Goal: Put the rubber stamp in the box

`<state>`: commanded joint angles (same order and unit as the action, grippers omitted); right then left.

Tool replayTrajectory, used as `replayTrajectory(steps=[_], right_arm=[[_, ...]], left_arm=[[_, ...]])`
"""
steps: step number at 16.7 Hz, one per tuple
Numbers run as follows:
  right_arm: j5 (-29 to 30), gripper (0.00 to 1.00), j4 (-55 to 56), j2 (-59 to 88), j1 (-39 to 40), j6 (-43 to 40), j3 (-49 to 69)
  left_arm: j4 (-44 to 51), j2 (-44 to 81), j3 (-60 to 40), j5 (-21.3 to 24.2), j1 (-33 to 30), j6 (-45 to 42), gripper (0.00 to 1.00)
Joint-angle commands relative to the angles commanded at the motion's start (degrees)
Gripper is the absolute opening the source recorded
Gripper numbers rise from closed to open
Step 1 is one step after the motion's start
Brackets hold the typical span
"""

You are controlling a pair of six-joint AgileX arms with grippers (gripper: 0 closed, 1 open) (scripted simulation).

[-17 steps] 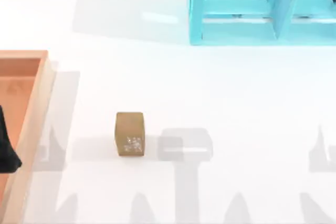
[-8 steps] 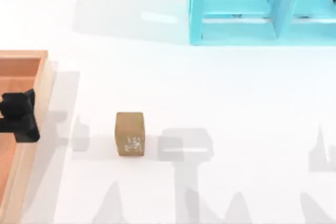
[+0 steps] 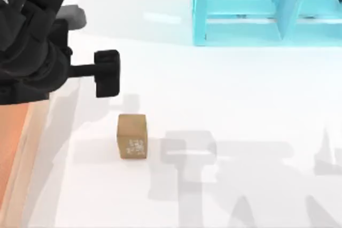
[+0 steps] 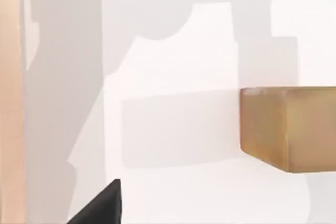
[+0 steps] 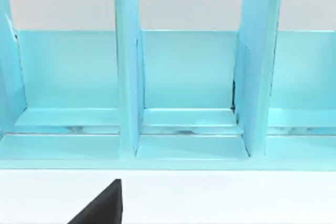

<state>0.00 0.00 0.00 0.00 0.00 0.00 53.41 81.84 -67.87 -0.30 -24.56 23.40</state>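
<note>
The rubber stamp [image 3: 132,136], a small tan-brown block with a whitish speckled face, rests on the white table left of centre. My left gripper [image 3: 107,73] hovers just beyond it, toward the table's far side and slightly left, not touching it. My bulky black left arm [image 3: 29,41] covers the far part of the box [image 3: 28,158], whose orange-brown tray and lighter rim run along the left edge. The left wrist view has the stamp [image 4: 289,127] at one side, the box rim [image 4: 10,103] at the other, and white table between. A black part of my right gripper [image 5: 100,208] faces the shelf.
A turquoise shelf structure [image 3: 267,9] stands at the back right of the table, its open compartments [image 5: 184,87] close in front of the right wrist camera. Open white table lies right of and in front of the stamp.
My left arm has risen from over the box and swung right and toward the far side, bringing its gripper out past the box rim to near the stamp. The stamp has not moved.
</note>
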Motion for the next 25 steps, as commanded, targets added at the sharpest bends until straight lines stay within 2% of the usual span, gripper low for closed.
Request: replayTrajectory(steps=[5,10,17,25], right_arm=[[0.0,1.0,0.0,0.0,0.0,0.0,0.0],[0.0,1.0,0.0,0.0,0.0,0.0,0.0],[0.0,1.0,0.0,0.0,0.0,0.0,0.0],[0.0,1.0,0.0,0.0,0.0,0.0,0.0]], left_arm=[[13.7,21.7,-18.4,0.1,-6.5,6.3,1.0],[19.5,29.9,-26.6,0.2,-9.4,9.1,1.0],[18.5,30.0,-25.7,0.2,-9.2,9.0,1.0],[0.4,34.6,-12.5,0.2,-9.2,8.8,1.0]])
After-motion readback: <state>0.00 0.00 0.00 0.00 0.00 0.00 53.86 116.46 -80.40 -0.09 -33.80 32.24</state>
